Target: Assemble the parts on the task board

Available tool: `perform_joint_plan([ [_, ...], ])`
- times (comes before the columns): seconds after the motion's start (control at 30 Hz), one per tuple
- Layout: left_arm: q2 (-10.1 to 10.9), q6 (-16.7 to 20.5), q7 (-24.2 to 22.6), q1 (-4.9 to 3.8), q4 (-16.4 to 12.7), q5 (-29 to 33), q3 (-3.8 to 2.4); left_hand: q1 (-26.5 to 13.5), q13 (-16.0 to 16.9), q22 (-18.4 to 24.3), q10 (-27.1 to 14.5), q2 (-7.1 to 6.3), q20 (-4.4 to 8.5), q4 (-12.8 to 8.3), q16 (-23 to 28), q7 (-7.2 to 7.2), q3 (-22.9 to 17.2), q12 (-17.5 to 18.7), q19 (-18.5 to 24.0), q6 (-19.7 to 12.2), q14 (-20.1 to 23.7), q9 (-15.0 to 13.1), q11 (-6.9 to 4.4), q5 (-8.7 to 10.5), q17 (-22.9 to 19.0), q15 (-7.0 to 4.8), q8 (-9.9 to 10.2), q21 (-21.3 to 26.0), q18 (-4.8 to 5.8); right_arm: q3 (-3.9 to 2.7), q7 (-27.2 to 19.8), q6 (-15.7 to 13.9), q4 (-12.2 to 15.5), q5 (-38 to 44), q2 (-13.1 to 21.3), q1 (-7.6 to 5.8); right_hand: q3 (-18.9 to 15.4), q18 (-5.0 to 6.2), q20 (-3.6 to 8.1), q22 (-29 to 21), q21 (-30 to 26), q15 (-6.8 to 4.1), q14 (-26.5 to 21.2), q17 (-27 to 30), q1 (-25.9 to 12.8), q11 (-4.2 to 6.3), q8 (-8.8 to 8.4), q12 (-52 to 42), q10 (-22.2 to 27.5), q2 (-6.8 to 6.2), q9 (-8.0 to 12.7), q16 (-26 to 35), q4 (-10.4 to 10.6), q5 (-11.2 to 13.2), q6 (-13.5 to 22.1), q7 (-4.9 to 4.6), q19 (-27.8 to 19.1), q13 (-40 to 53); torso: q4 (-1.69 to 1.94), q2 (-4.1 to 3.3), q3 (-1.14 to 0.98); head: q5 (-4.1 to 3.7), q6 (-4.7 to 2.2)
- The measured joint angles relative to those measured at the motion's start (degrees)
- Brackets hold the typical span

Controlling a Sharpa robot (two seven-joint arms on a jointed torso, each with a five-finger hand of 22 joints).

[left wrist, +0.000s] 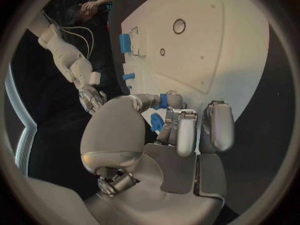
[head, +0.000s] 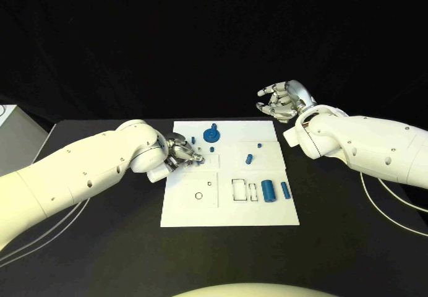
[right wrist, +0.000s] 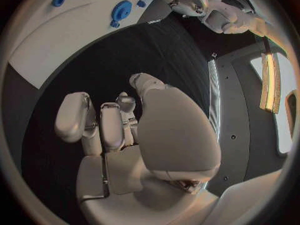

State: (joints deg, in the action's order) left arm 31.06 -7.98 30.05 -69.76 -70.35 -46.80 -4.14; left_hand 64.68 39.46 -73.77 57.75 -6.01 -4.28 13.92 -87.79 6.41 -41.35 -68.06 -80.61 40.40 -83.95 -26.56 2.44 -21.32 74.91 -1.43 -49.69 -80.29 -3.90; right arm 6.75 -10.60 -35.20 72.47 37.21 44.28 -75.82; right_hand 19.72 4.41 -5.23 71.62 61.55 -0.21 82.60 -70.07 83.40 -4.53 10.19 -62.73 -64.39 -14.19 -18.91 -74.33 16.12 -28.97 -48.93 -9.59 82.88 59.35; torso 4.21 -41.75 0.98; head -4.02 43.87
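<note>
No words, numbers or brand marks can be read on the task board (head: 230,207); its thin black outlines seem, at this sharpness, mere shapes, not letters.

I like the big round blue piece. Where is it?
In the head view, the round blue part sits at the far edge of the task board, toward the robot's left, just beyond the left hand.

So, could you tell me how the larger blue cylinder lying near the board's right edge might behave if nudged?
The blue cylinder lies on its rounded side on the flat task board, so it would probably roll. It looks rigid and small, likely light.
</note>
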Motion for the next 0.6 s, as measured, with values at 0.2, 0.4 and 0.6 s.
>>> perform_joint_plan([
  [0.2,0.88,-1.24,-0.39,0.0,-0.14,1.84,-0.72,-1.15,1.08,0.77,0.75,0.11,0.06,-0.01,0.27,-0.6,0.0,-0.18,0.49,1.03,-0.21,0.14,-0.75,0.03,0.0,-0.21,0.79,0.47,0.01,0.0,0.12,0.18,0.83,0.39,0.26,0.07,0.56,0.0,0.0,0.15,0.0,-0.16,0.16,-0.11,0.0,0.21,0.2,-0.31,-0.23,0.0,0.0,0.0,-0.23,-0.22,-0.01,0.01,0.0,0.11,0.02,-0.01,0.0,-0.06,-0.03],
  [0.4,2.67,-4.58,-1.91,0.03,-0.63,5.03,-1.42,-1.37,1.84,1.21,1.12,0.15,0.27,-0.01,0.27,-0.67,0.0,-0.57,0.7,1.5,0.0,0.18,-1.12,0.15,0.0,-0.41,1.02,0.73,0.0,0.0,0.2,1.38,3.02,2.62,0.91,0.27,3.31,0.0,0.3,2.23,3.1,-0.49,1.17,-2.0,0.62,0.4,0.91,-2.35,-2.7,-0.61,0.0,-1.8,-1.76,0.91,-0.96,0.3,0.93,1.57,-0.01,-0.01,-0.01,-0.03,-0.31],
  [0.6,5.91,-8.77,-6.93,0.55,-1.6,9.51,-1.67,-1.73,2.35,1.21,1.28,0.51,0.48,-0.01,0.27,-0.64,0.0,-0.89,0.9,1.7,0.0,0.0,-1.2,0.32,0.0,-0.41,1.46,0.73,0.0,0.0,0.39,4.23,6.86,8.39,1.94,0.6,5.46,0.0,0.52,3.33,8.66,-0.7,1.37,-4.78,0.62,1.1,1.23,-5.78,-6.94,-0.61,0.0,-4.47,-3.54,5.03,-2.38,1.06,1.15,4.93,-0.01,-0.03,-0.01,-0.03,-0.65],
])
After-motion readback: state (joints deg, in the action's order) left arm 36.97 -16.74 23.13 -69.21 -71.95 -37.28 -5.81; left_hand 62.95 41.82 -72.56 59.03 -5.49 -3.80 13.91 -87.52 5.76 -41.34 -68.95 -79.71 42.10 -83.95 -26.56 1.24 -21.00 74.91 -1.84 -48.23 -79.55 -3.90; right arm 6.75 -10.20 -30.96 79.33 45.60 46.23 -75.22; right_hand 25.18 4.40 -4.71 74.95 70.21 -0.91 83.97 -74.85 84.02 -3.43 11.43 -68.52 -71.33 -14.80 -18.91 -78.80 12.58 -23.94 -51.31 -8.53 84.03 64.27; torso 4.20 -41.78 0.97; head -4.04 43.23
